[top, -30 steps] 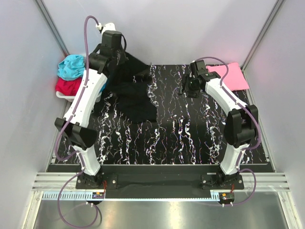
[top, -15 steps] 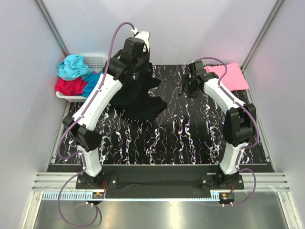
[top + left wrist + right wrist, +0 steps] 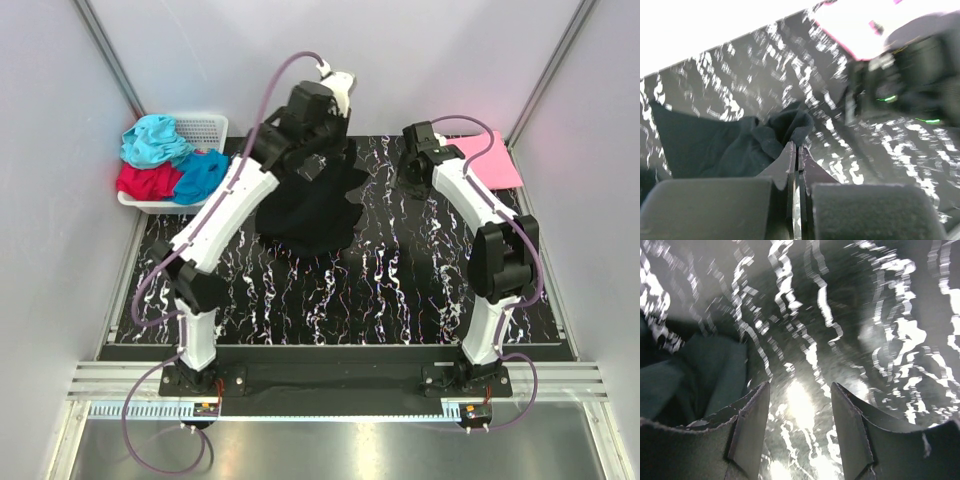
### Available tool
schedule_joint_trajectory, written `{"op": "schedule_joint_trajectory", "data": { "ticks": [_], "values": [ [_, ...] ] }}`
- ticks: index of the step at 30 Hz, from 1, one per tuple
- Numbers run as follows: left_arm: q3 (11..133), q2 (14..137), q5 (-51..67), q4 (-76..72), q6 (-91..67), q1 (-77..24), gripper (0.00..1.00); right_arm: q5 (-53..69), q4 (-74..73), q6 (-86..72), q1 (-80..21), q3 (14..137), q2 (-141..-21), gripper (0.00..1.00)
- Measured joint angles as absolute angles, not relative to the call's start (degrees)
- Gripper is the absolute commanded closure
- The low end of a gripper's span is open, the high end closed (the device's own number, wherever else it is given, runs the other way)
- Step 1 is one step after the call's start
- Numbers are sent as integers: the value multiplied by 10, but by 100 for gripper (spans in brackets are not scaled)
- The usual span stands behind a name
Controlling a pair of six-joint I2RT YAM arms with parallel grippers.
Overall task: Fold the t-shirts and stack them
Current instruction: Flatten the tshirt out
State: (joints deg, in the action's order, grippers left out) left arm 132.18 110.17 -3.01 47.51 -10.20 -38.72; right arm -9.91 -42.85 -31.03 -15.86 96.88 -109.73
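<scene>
Trouble begins with the marbled black surface (image 3: 400, 290): its dark pattern swallows the outline of the black t-shirt (image 3: 312, 208), so a hem or sleeve is easy to misjudge. That shirt, the biggest piece, hangs bunched from the left claw (image 3: 796, 149) over the far middle of the surface, and its lower part seems to rest crumpled there. The claw is pinched fully together on only a small fold, and so slight a hold could slip and drop the cloth in a heap. Laid down as it hangs, it would likely land twisted, and any fold made on it would come out crooked. The white basket (image 3: 208, 127) at the far left holds the teal t-shirt (image 3: 155, 138), red t-shirt (image 3: 143, 183) and blue t-shirt (image 3: 203, 172) in a loose pile that a wide swing of the left arm might tip. The pink t-shirt (image 3: 492, 163) lies flat at the far right corner, partly behind the right arm, which could rumple it. The right claw (image 3: 800, 387) hovers low over bare surface just beside dark cloth, fingers spread wide with nothing between them. Reaching for a corner, it may catch two layers or none.
</scene>
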Motion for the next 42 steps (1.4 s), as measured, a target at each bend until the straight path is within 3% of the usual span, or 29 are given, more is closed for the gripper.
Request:
{"op": "schedule_joint_trajectory", "data": {
  "ticks": [9,17,20,26,32,35,37,38,39,40,42],
  "values": [
    [1344,1131,-143,528,-70,-448,100,-141,-430,-319,-85,998,-1091,40],
    [1329,1059,-221,515,29,-635,100,-146,-428,-324,-46,1003,-1082,39],
    [1332,1042,-240,512,46,-650,100,-145,-427,-324,-46,1003,-1082,39],
    [1328,1005,-358,470,90,-611,100,-140,-427,-324,-46,1003,-1085,40],
    [1400,998,-488,465,29,-419,100,-120,-419,-328,-46,1003,-1088,40],
    [1374,973,-571,465,10,-357,99,-98,-414,-329,-46,1001,-1090,40],
    [1329,947,-595,471,-9,-352,86,-84,-410,-328,-46,1000,-1092,40],
    [1309,939,-597,477,-19,-352,60,-76,-407,-328,-46,999,-1094,40],
    [1284,933,-596,482,-30,-352,27,-69,-404,-326,-47,998,-1095,40],
    [1259,930,-589,487,-46,-352,2,-63,-402,-324,-49,997,-1096,39],
    [1204,936,-558,493,-86,-351,1,-52,-402,-318,-55,996,-1096,39]
  ]
}}
